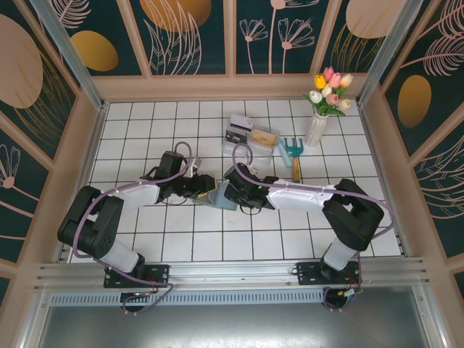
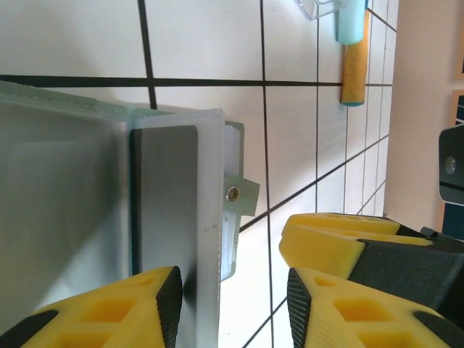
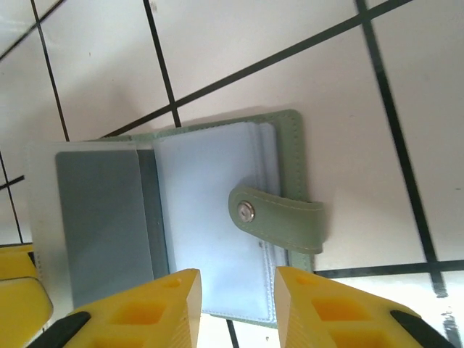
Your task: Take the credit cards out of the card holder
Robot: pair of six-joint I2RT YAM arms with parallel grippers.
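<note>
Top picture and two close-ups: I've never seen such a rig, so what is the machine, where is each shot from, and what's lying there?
Two robot arms are bolted at the near edge of a tiled table. The top picture looks down from above; the close-ups come from cameras on the left arm and right arm, so the yellow shapes are their own jaws. Both pairs stand apart at an open grey-green wallet, apparently gripping nothing; one clear sleeve holds a grey card. Further back lie a clear tray, a garden fork and a vase of tulips.
</note>
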